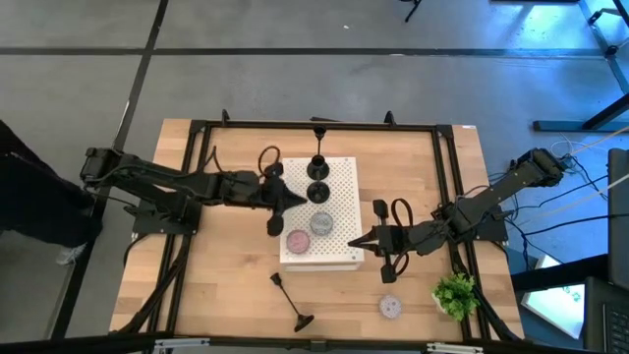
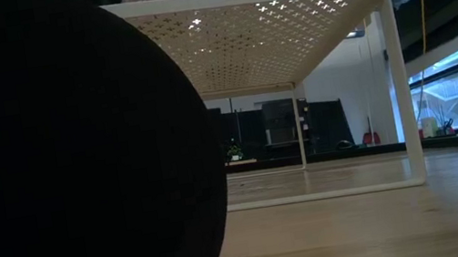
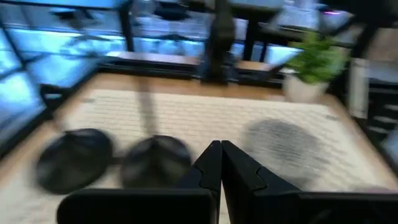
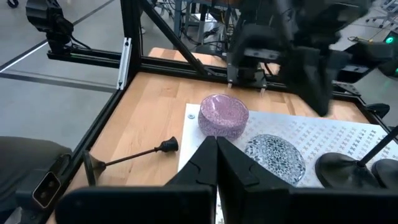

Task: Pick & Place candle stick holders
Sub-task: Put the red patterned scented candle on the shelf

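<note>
Closest to the overhead camera, two black holders stand upright on the white perforated board, one at its far edge and one just nearer, their round bases almost touching. On that same board lie two pucks: a grey one near the board's middle and a pink one at its near left corner, close together but apart. A third black holder lies tipped on its side on the wooden counter in front of the board, stem pointing towards the board. A lavender puck sits on the counter off the board's near right corner, beside one small green plant. That makes three black holders and three pucks in all.

Left gripper hangs over the board's left part, next to the nearer upright holder; its jaws are pressed together and grasp nothing, as the left wrist view shows. Right gripper is at the board's near right edge, jaws likewise together and empty; in the right wrist view the pink puck and grey puck lie just ahead of it, with the fallen holder off the board's edge.

From counter height a large dark shape fills the left side, with the board's underside and white legs beyond.
</note>
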Robot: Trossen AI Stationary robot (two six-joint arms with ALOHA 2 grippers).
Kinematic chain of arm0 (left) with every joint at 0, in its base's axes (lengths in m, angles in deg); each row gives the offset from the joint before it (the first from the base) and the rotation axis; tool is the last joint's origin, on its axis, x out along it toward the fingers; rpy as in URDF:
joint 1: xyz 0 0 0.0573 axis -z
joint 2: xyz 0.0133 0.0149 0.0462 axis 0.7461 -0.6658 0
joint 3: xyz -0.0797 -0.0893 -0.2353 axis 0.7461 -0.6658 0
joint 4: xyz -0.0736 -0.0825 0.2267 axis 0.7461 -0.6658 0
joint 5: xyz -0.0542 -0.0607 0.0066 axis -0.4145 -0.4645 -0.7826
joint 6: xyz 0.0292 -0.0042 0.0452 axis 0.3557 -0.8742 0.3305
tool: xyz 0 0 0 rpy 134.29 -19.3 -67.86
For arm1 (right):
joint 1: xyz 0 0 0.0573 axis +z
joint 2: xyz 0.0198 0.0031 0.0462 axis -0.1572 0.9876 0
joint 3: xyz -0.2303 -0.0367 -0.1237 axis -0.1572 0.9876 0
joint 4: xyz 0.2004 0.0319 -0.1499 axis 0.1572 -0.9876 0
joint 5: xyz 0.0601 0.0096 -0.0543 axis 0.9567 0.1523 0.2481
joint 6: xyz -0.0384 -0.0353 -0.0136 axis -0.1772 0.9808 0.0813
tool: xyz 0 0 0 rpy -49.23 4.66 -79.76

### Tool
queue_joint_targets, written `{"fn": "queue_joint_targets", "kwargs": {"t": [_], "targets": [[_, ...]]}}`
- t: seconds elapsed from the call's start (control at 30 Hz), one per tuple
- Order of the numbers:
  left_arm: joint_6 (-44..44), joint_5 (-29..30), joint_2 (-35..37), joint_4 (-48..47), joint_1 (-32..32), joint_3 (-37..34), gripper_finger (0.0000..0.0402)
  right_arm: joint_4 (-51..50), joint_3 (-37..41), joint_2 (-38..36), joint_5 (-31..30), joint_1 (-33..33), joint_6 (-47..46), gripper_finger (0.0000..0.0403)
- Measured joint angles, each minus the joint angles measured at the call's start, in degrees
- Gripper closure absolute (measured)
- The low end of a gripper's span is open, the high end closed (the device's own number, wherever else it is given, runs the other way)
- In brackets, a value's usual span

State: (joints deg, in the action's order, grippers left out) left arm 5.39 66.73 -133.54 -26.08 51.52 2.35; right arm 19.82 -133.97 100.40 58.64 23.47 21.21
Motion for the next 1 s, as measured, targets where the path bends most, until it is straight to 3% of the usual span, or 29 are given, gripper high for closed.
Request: {"fn": "queue_joint_targets", "kwargs": {"t": [0.3, 0.5, 1.0], "targets": [[-0.2, 2.7, -1.4, -3.3, -3.1, 0.1, 0.04, -0.2, 0.0, 0.0, -0.2, 0.0, -0.2, 0.0403], [-1.0, 1.0, -5.3, -3.8, -6.2, 0.0, 0.04, -0.1, 0.0, 0.0, -0.3, 0.0, -0.4, 0.0403], [-1.3, -1.4, -5.1, -2.7, -6.7, 0.0, 0.04, -0.4, 0.0, 0.0, -0.2, 0.0, -0.4, 0.0403]]}}
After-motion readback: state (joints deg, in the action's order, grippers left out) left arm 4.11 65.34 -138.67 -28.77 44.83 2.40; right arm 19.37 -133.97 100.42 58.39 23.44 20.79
